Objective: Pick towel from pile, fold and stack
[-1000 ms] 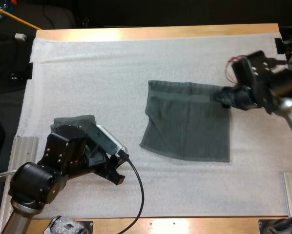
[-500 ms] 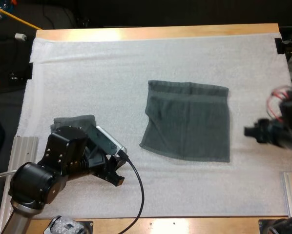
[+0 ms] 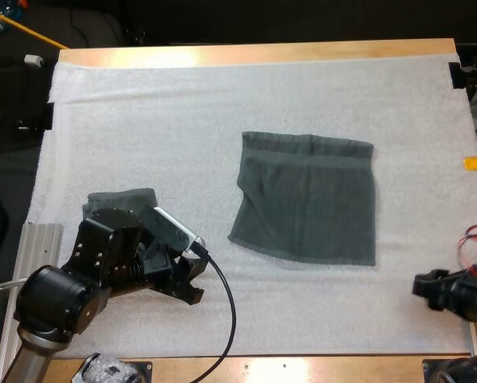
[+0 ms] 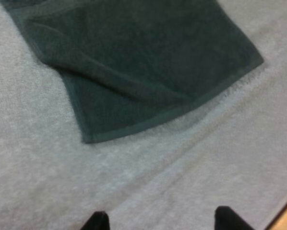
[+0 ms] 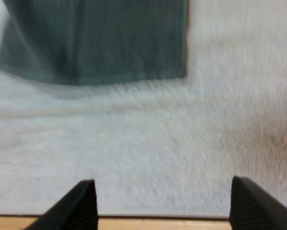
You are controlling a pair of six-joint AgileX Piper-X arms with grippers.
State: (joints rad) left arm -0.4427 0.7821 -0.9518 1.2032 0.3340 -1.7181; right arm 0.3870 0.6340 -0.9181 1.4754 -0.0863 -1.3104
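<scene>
A dark grey-green towel (image 3: 306, 198) lies spread flat in the middle of the white mat, its near left corner drawn in a little. A second towel (image 3: 120, 198), folded or bunched, sits at the left and is partly hidden behind my left arm. My left gripper (image 3: 192, 281) is held high above the mat, left of the flat towel (image 4: 134, 67), fingers (image 4: 96, 221) apart over bare mat. My right gripper (image 3: 427, 287) hovers near the mat's front right corner, off the flat towel (image 5: 95, 43), with its fingers (image 5: 83, 203) wide apart and nothing between them.
The white mat (image 3: 222, 104) covers most of the wooden table (image 3: 262, 53). Metal rails (image 3: 31, 239) flank the mat at the front left and front right. A small orange mark (image 3: 471, 163) sits at the far right.
My right gripper let go of the towel's far right corner and swung back toward the front right of the mat. The towel and my left arm stayed put.
</scene>
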